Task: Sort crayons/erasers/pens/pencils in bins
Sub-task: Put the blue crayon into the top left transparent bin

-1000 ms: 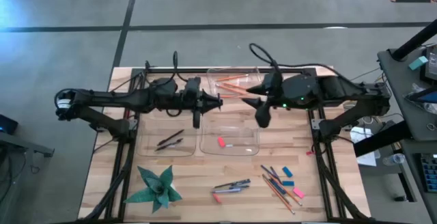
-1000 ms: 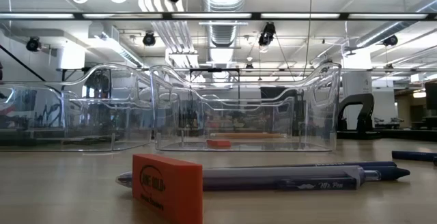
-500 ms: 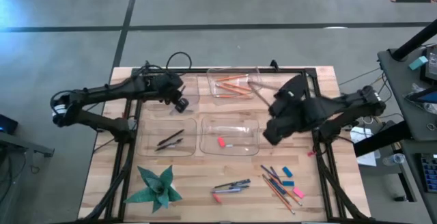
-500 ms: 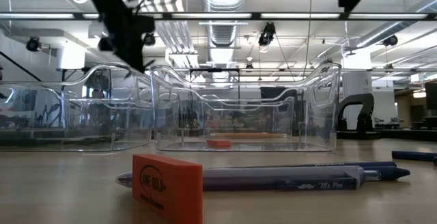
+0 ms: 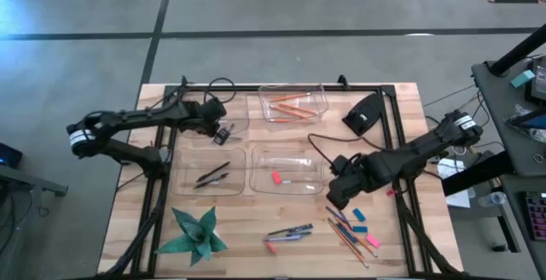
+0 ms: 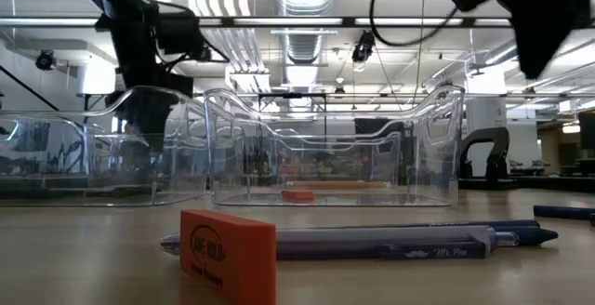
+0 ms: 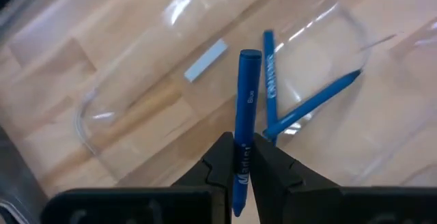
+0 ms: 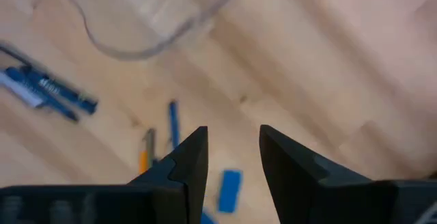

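My left gripper (image 5: 223,132) (image 7: 244,142) hovers above the far-left bin (image 5: 241,109) and is shut on a blue crayon (image 7: 246,108). Two more blue crayons (image 7: 300,108) lie on that bin's floor. My right gripper (image 5: 335,196) (image 8: 232,138) is open above the table's near right part, over a loose blue crayon (image 8: 173,125) and a blue eraser (image 8: 229,190), touching nothing. Orange pencils (image 5: 293,106) lie in the far-right bin, dark pens (image 5: 212,175) in the near-left bin, and a red eraser (image 5: 276,177) in the near-right bin. My left gripper pinches the blue crayon between its two fingers, at the crayon's lower half (image 7: 240,157). The fingers come from above, pointing down at a slant. The crayon is lifted clear above the bin, and its flat free end (image 7: 250,55) sticks out beyond the fingertips.
A loose heap of pencils, crayons and erasers (image 5: 351,229) lies at the near right. Pens and a red eraser (image 5: 286,234) lie near the middle of the near edge; the low view shows that eraser (image 6: 228,254) close up. A green paper star (image 5: 198,233) sits near left.
My left gripper has swung from the table's middle toward the left and now hangs over the far-left bin. My right gripper has moved from beside the pencil bin toward the near edge and down, to above the loose heap at the near right.
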{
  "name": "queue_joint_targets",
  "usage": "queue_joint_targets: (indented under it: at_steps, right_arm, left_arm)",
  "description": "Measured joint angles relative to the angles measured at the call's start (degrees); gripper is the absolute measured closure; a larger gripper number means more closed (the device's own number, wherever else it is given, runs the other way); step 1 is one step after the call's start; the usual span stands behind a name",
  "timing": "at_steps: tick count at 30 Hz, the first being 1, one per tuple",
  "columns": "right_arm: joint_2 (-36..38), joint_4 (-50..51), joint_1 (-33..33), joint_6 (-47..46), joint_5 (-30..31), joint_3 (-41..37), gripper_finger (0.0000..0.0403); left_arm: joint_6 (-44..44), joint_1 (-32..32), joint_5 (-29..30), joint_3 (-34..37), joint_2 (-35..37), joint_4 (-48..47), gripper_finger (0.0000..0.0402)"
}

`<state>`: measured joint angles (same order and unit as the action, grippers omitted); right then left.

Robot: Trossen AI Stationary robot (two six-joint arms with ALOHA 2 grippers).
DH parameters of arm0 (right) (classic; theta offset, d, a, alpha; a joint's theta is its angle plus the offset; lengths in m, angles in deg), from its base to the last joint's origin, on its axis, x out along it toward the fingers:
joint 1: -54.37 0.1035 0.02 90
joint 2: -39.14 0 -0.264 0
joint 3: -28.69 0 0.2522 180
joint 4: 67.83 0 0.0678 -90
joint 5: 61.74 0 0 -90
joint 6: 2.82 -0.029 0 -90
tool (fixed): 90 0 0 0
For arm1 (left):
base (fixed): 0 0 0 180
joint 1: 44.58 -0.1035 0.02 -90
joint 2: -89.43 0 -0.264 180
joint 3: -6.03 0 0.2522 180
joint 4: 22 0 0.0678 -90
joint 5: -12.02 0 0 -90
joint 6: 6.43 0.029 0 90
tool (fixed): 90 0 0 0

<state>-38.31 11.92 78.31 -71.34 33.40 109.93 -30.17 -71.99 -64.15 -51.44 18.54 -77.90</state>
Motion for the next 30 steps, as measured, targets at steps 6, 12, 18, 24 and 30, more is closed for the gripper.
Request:
queue_joint_targets:
  at_steps: [6, 12, 18, 24, 30]
  right_arm:
    - [0.00, -7.13, 2.37, -10.46, -2.65, -7.06, 0.0287]
    - [0.00, -11.04, 4.47, -17.03, -2.66, -10.89, 0.0294]
    - [0.00, -16.73, 6.14, -20.28, -2.70, -12.51, 0.0281]
    - [0.00, -19.62, 7.28, -23.81, -3.20, -13.40, 0.0259]
    - [-1.13, -20.37, 7.84, -30.67, -5.60, -14.22, 0.0254]
  left_arm:
    - [-0.86, -0.01, 0.04, 1.50, -2.24, 1.67, 0.0384]
    - [-1.41, -0.01, 0.08, 1.71, -4.31, 1.60, 0.0377]
    - [-1.41, -0.01, 0.08, 1.66, -4.76, 1.61, 0.0362]
    - [-0.36, -0.01, 0.00, 1.06, -3.33, 1.48, 0.0337]
    - [0.06, -0.01, -0.14, -0.96, -0.46, 0.74, 0.0320]
